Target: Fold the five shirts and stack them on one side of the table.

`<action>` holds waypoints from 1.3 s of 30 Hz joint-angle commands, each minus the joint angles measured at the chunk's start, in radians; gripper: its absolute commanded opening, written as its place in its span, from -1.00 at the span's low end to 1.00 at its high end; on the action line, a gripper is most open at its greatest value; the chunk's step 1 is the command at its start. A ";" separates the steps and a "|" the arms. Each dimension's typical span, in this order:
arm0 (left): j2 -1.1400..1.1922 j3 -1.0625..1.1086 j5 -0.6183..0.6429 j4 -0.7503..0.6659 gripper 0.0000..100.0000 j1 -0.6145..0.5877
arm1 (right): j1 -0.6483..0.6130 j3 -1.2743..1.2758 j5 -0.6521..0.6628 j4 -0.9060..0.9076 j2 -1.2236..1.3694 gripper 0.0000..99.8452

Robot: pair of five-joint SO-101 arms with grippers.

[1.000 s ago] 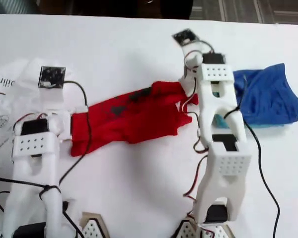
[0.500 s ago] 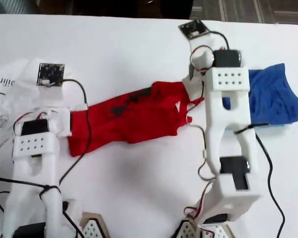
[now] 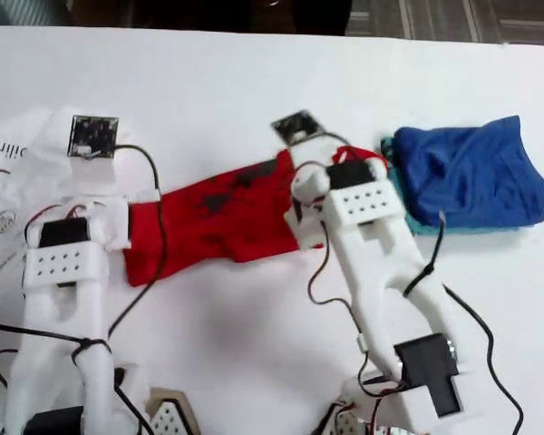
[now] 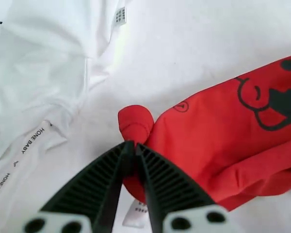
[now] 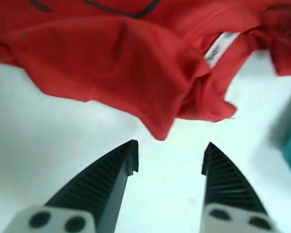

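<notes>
A white table (image 3: 254,82) carries everything. The white shirt (image 3: 18,172) lies spread at the left edge, partly under the left arm (image 3: 63,272). The red shirt (image 3: 208,213) stretches across the middle, from that arm's wrist to the right arm (image 3: 381,263), whose wrist lies over its right end. At the right, a folded blue shirt (image 3: 471,172) sits on a teal garment (image 3: 415,222), of which a narrow edge shows on the near and left sides.

The left gripper (image 4: 134,150) has its jaws pressed together on a bunched fold at the red shirt's left end. The right gripper (image 5: 169,155) hangs with its jaws wide apart above bare table, just beside the red shirt's loose edge and not touching it.

The red shirt bears a black drawing (image 4: 271,104) and a small round mark (image 4: 181,106). A white sewn tag (image 5: 218,48) lies among its folds, its print too small to read. The white shirt has dark lettering along one hem (image 4: 31,141) and a small grey tag (image 4: 120,15).

Compared with a second ago, the right arm has swung left and nearer, away from the blue shirt, which is now uncovered. The left arm has kept its place and its grip.
</notes>
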 commanded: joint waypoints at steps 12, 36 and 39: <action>-0.006 -0.002 -0.003 -0.017 -0.95 0.009 | -0.035 0.060 -0.017 -0.137 0.068 -0.58; -0.005 -0.002 -0.003 -0.017 -0.95 0.009 | 0.004 0.068 -0.052 -0.309 0.102 -0.96; -0.005 -0.002 -0.003 -0.017 -0.95 0.009 | 0.031 0.066 -0.046 -0.265 -0.007 -0.96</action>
